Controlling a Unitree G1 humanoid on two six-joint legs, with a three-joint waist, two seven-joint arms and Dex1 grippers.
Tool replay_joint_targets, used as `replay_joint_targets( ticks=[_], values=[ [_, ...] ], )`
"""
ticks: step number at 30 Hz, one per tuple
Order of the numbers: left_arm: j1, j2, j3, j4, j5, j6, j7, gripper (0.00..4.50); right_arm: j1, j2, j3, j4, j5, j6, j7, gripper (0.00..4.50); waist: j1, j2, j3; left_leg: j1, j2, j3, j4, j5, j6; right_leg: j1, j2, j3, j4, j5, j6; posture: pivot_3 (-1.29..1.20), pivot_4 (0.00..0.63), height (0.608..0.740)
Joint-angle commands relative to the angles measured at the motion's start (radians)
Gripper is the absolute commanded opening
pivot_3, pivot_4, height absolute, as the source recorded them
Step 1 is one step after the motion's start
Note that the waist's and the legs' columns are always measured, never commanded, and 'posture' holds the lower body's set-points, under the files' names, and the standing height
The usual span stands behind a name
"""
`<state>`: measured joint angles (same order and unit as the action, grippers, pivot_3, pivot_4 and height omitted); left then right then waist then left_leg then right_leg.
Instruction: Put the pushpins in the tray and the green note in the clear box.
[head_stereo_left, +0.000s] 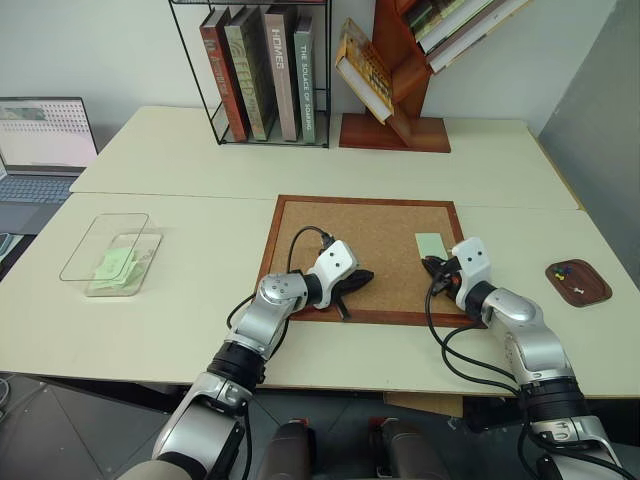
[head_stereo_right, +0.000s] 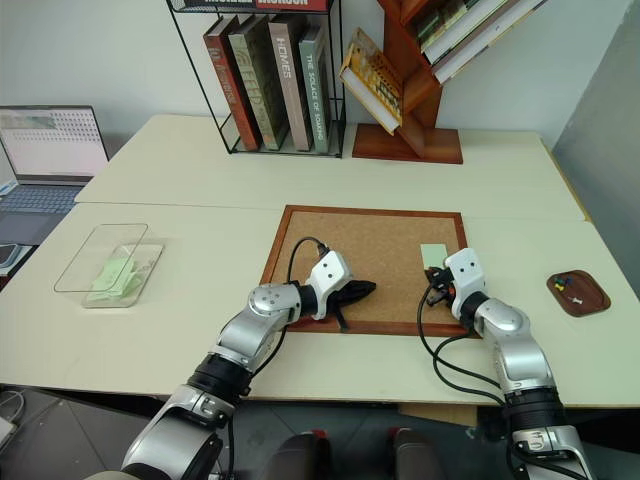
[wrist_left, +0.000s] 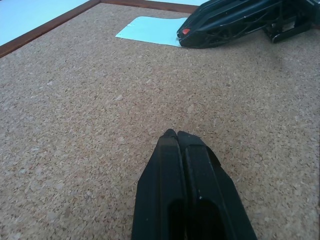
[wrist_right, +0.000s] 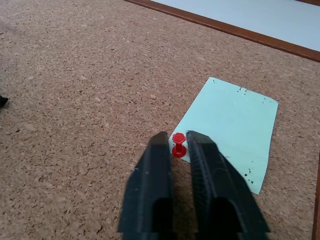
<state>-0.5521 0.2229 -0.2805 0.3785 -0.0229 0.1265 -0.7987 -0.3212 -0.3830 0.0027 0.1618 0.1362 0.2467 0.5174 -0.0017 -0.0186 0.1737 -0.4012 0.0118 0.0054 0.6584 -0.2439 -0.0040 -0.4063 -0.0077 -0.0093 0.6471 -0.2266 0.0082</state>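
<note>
1. Step in hand: pulling the last pin. The right gripper (wrist_right: 175, 142) lies low on the corkboard (head_stereo_left: 375, 225) with its jaws shut on the red pushpin (wrist_right: 178, 145), which stands in the near corner of the green note (wrist_right: 235, 127). The pin's head sits just at the fingertips.

2. The left gripper (wrist_left: 177, 137) rests on the corkboard near its front edge, jaws shut on nothing, pointing across the cork toward the right gripper.

3. Next move, as I judge it: a straight pull away from the cork, so the pin comes out without tearing or dragging the paper. The pin then has to be carried to the tray (head_stereo_left: 592, 293), which sits near the table's right edge and already holds a few pushpins (head_stereo_left: 570, 270).

4. After that the note itself is left. It is thin and lies flat on the cork, so lifting an edge will be the hard part; the idle left gripper may be needed to help.

5. The green note is a pale mint slip near the corkboard's right edge, dotted with small pin holes along its sides.

6. The clear box (head_stereo_left: 75, 265) stands near the table's left edge, well apart from the corkboard, with other green slips (head_stereo_left: 115, 268) already inside.
</note>
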Motion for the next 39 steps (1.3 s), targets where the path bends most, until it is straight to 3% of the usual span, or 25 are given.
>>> replay_joint_targets(
  ticks=[1,15,26,31,39],
  values=[
    [0.015,0.005,-0.015,-0.012,0.015,0.013,-0.004,0.00,-0.011,0.000,-0.016,-0.028,-0.002,-0.019,-0.012,0.06,0.000,0.000,0.000,0.000,0.000,0.000,0.000,0.000,0.000,0.000,0.000,0.000,0.000,0.000,0.000,0.00,0.150,0.740],
    [0.011,-0.008,0.002,-0.024,-0.011,0.032,-0.005,0.00,-0.011,-0.057,-0.027,-0.251,0.032,-0.051,0.057,0.06,0.000,0.000,0.000,0.000,0.000,0.000,0.000,0.000,0.000,0.000,0.000,0.000,0.000,0.000,0.000,0.00,0.150,0.740],
    [0.020,0.015,0.082,-0.215,-0.132,0.147,-0.028,0.00,-0.031,-0.088,-0.021,-0.310,0.042,-0.028,0.090,0.06,-0.001,-0.002,0.002,-0.001,0.000,0.000,0.000,0.000,0.000,-0.001,0.000,0.000,0.000,0.000,0.000,0.00,0.150,0.740],
    [0.011,0.031,0.126,-0.276,-0.220,0.245,-0.065,0.80,-0.035,-0.086,-0.023,-0.304,0.044,-0.023,0.101,0.00,-0.001,-0.002,0.002,-0.001,0.000,0.000,0.000,0.000,0.000,-0.001,0.000,0.000,0.000,0.000,0.000,0.00,0.150,0.740],
    [-0.080,0.021,0.108,-0.166,-0.193,0.172,-0.085,2.56,-0.040,-0.096,-0.009,-0.344,0.067,0.016,0.138,0.00,0.000,-0.003,0.003,-0.001,0.000,0.000,0.000,0.000,0.000,-0.001,0.000,0.000,0.000,0.000,0.000,0.00,0.150,0.740]
  ],
)
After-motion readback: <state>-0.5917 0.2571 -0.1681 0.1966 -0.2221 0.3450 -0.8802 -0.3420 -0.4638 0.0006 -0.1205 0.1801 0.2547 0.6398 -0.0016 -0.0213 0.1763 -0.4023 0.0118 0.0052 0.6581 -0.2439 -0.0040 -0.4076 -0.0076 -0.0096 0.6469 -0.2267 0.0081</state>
